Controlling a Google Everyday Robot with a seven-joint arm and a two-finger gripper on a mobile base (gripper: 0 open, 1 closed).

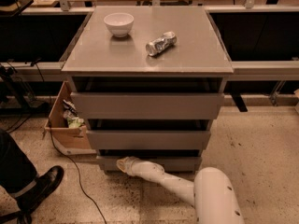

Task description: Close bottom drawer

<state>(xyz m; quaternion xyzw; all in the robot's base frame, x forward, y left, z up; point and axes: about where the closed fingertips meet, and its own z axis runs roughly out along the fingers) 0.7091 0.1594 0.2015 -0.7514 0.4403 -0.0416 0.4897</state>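
The grey cabinet [147, 64] has three flat-fronted drawers. The bottom drawer [177, 163] is the lowest and narrowest grey front, just above the floor. It sticks out only a little, with a dark gap above it. My white arm [187, 188] reaches in from the lower right along the floor. My gripper [123, 164] is at its end, pressed against the left part of the bottom drawer's front.
A white bowl [118, 23] and a crushed can [160, 43] lie on the cabinet top. A cardboard box [67, 125] with rubbish stands left of the cabinet. A person's leg and black shoe [39, 186] are at lower left. A cable [77, 181] runs over the floor.
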